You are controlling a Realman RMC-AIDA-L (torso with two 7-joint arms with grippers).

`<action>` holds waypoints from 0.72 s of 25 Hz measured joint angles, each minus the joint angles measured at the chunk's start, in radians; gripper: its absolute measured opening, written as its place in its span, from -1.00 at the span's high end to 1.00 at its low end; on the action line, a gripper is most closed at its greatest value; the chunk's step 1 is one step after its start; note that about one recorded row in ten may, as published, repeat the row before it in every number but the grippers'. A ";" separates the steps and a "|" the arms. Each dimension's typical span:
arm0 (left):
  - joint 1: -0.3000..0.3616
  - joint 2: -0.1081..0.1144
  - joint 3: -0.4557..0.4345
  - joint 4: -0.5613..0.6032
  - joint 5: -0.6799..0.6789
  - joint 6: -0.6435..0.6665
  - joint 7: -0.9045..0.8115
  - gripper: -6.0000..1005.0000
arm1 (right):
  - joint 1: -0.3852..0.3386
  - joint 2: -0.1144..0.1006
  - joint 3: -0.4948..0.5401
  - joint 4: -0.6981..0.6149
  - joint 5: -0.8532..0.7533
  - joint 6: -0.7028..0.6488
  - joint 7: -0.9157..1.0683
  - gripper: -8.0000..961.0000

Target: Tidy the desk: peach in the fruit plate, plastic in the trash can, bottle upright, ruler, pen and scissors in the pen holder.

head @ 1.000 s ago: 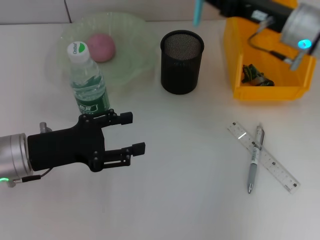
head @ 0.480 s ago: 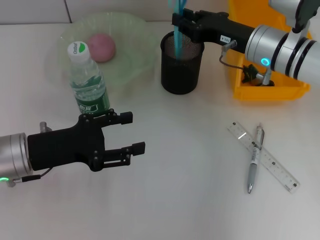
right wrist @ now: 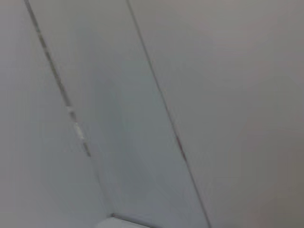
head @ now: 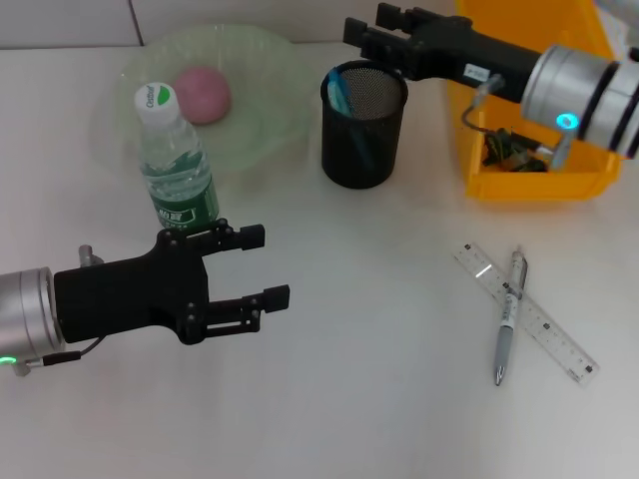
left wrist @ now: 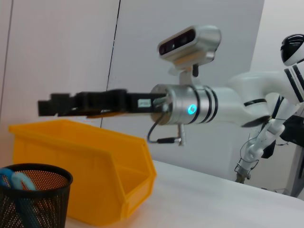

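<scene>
Above the black mesh pen holder (head: pixel 363 125), the right gripper (head: pixel 378 28) hangs with its fingers apart and empty. Blue-handled scissors (head: pixel 342 98) stand inside the holder. Near the front, the left gripper (head: pixel 264 264) hovers spread wide beside the upright clear water bottle (head: pixel 174 165). Clear plastic ruler (head: pixel 526 312) and grey pen (head: pixel 509 316) lie crossed on the white desk (head: pixel 379 379).

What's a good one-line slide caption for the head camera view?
Empty right gripper above the pen holder with blue scissors inside; ruler and pen lie crossed on the desk.
</scene>
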 joint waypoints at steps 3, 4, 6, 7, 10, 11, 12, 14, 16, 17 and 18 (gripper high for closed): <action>0.002 0.000 0.000 0.000 0.000 0.004 0.000 -0.56 | -0.122 -0.006 -0.142 -0.276 -0.067 -0.050 0.255 -0.18; 0.003 0.000 0.000 -0.001 0.000 0.004 0.000 -0.56 | -0.207 -0.010 -0.216 -0.494 -0.167 -0.071 0.430 -0.23; 0.003 0.000 0.000 -0.001 0.000 0.004 0.000 -0.56 | -0.245 -0.011 -0.238 -0.604 -0.234 -0.088 0.517 -0.32; 0.004 -0.001 0.000 -0.001 0.000 0.003 0.000 -0.56 | -0.270 -0.009 -0.245 -0.701 -0.321 -0.121 0.603 -0.32; 0.006 -0.002 0.000 -0.002 0.000 0.000 0.000 -0.56 | -0.317 0.002 -0.249 -0.995 -0.596 -0.263 0.845 -0.32; 0.005 -0.003 0.000 -0.004 0.000 0.000 0.000 -0.56 | -0.319 0.004 -0.252 -1.053 -0.670 -0.311 0.910 -0.32; 0.005 -0.004 0.001 -0.005 0.000 0.000 0.000 -0.56 | -0.314 0.004 -0.259 -1.100 -0.736 -0.361 0.980 -0.32; 0.006 -0.006 0.002 -0.005 0.000 -0.001 0.004 -0.56 | -0.292 0.005 -0.301 -1.163 -0.884 -0.457 1.118 -0.32; 0.006 -0.006 0.002 -0.005 0.000 -0.001 0.004 -0.56 | -0.286 0.005 -0.322 -1.164 -0.916 -0.470 1.143 -0.32; 0.006 -0.007 0.001 -0.005 0.000 -0.002 0.007 -0.56 | -0.282 0.005 -0.348 -1.157 -0.950 -0.474 1.166 -0.32; 0.006 -0.008 0.001 -0.006 0.000 -0.002 0.008 -0.56 | -0.279 0.005 -0.376 -1.145 -0.979 -0.469 1.185 -0.32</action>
